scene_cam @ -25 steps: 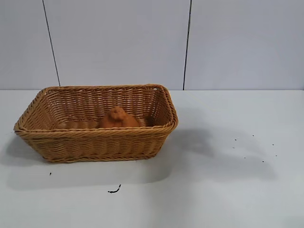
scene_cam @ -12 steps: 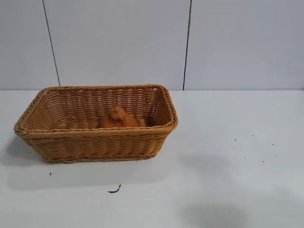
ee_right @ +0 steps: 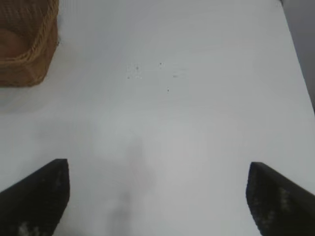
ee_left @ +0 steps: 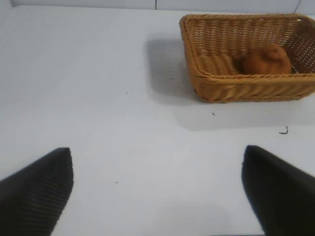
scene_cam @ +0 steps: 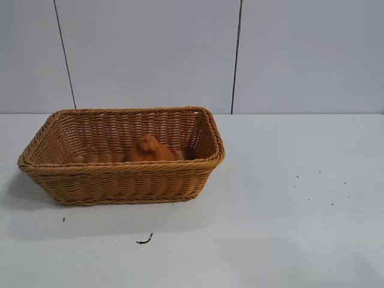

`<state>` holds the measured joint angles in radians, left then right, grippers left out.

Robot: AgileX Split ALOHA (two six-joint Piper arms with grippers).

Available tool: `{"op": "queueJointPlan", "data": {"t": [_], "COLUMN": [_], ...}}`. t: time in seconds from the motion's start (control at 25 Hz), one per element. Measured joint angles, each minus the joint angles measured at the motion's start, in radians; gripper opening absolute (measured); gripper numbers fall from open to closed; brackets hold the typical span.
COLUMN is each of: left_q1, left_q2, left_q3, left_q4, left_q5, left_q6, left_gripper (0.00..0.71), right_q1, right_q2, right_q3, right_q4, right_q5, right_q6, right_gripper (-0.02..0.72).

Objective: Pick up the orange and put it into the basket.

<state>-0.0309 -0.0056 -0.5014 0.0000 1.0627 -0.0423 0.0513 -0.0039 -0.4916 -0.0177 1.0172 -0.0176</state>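
Since the orange [scene_cam: 149,150] already sits inside the basket [scene_cam: 120,168], roughly mid-floor and a bit toward the right end, the task looks done. Basket stands on the white table [scene_cam: 288,240], left of centre in the exterior view; neither arm shows in that view.

Left gripper [ee_left: 157,191]: fingers spread wide, nothing btwn them, hanging over bare table well apart from the basket. Right gripper [ee_right: 157,196]: also spread wide, holding nothing, over bare table w/ the basket corner off to one side.

Risks from here, as a guess: small. Orange is lumpy and rounded, so a knock to the basket could roll it around, but the flared walls should keep it in. Main hazard would be an arm sweeping low near the rim and shoving or tipping the light wicker.
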Motion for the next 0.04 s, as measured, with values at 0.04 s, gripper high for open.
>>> {"op": "queueJointPlan", "data": {"t": [0.04], "left_q1": [0.0], "left_q2": [0.0], "left_q3": [0.0], "left_q4": [0.0], "left_q5": [0.0], "left_q6": [0.0], "left_gripper": [0.666], "right_q1": [0.0], "right_q2": [0.0], "right_q3": [0.0], "right_q4": [0.0], "right_q5": [0.0], "right_q6": [0.0], "right_gripper": [0.673]}}
